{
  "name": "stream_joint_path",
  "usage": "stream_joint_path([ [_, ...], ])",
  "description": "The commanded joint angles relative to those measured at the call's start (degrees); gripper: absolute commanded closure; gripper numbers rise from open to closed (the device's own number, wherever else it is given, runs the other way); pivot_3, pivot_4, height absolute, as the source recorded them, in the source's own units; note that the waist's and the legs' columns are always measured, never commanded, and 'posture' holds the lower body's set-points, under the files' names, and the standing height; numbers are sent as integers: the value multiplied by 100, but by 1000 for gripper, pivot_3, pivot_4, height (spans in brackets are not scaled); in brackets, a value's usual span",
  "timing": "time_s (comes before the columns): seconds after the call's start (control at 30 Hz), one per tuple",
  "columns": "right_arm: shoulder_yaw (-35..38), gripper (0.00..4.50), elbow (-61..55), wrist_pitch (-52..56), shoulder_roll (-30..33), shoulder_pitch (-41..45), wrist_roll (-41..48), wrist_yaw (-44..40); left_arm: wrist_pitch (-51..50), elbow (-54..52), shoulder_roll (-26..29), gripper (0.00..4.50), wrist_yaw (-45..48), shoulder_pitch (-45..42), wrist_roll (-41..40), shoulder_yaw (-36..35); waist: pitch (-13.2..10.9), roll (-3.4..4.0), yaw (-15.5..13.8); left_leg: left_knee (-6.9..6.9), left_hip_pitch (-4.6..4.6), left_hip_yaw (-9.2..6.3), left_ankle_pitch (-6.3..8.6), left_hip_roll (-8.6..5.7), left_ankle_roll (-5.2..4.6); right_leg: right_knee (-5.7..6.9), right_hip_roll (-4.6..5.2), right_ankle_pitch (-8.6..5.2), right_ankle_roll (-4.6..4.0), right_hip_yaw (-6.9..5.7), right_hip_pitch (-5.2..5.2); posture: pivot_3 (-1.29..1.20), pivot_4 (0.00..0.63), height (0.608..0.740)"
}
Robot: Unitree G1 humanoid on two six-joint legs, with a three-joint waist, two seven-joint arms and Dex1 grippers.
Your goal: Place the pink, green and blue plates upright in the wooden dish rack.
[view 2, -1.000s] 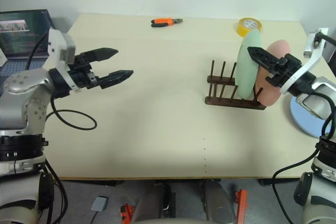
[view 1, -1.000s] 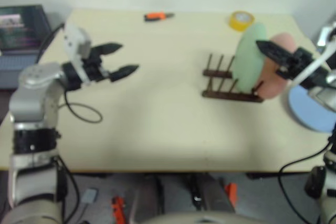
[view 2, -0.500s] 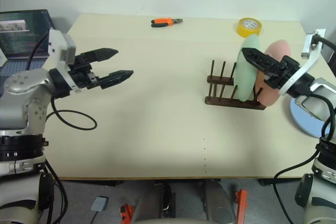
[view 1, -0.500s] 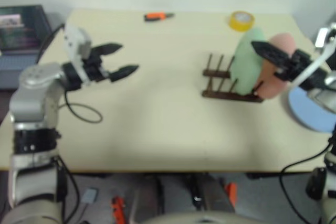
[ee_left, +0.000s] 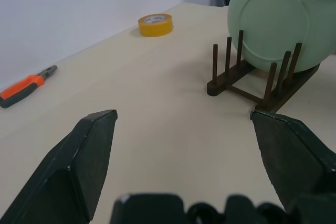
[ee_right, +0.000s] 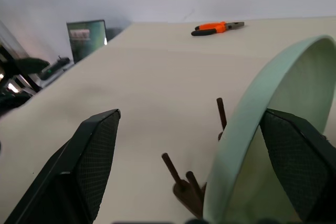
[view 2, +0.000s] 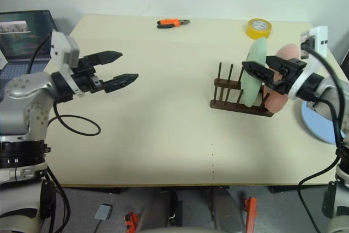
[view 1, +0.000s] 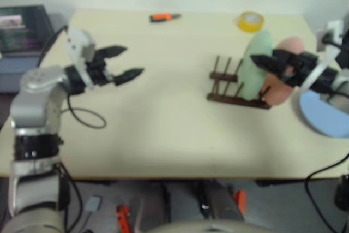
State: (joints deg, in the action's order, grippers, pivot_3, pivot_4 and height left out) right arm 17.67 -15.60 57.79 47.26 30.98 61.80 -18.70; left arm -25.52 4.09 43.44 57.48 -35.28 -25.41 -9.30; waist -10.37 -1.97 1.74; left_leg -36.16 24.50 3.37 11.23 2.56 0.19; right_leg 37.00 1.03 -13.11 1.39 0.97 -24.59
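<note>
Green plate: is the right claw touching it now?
Cannot tell. In the right wrist view the green plate stands between the right claw's open fingers, well apart from one, but its rim overlaps the other finger's edge, hiding any gap.

Three plates: one green (view 2: 252,72), one pink (view 2: 282,83), one blue (view 2: 319,124). One rack (view 2: 238,99), one tape roll (view 2: 258,27), one pliers (view 2: 173,23).

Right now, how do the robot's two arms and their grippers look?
Both arms are silver-grey metal with black joint bands. The left gripper and the right gripper each have two black tapered fingers, with a white camera block on each wrist. Black cables loop from both forearms. The finger pads show a fine mesh texture.
</note>
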Motion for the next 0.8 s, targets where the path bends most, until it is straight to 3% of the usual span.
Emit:
stream_joint_path([
  [0.03,-63,14,-241,-252,186,106,-382,-285,107,-106,-3,0,-50,-25,-6,-58,0,0,0,0,0,0,0,0,0,0,0,0,0,0,0,0,150,740],
  [0.43,-560,14,-233,-921,685,222,-1937,-1045,99,-102,-22,0,-74,-35,0,-38,0,0,-2,-3,0,2,0,-1,0,1,0,0,0,-1,0,0,150,740],
  [0.6,-303,14,-41,-1019,1149,366,-2052,-1763,7,-269,108,0,344,81,-144,30,0,0,-2,-3,-1,3,0,-1,0,2,0,0,0,0,0,0,150,740],
  [0.73,122,14,230,-1104,1836,-103,-2115,-2675,-17,-381,201,0,595,112,-200,86,1,-1,-25,-3,-1,5,0,-1,1,-1,2,0,-1,-2,1,0,150,740],
  [0.8,297,14,446,-1373,2263,-777,-2507,-3161,-91,-712,225,0,784,158,-289,231,2,-3,-45,-2,-1,6,0,-3,1,-7,4,-1,-2,-5,5,0,150,740],
])
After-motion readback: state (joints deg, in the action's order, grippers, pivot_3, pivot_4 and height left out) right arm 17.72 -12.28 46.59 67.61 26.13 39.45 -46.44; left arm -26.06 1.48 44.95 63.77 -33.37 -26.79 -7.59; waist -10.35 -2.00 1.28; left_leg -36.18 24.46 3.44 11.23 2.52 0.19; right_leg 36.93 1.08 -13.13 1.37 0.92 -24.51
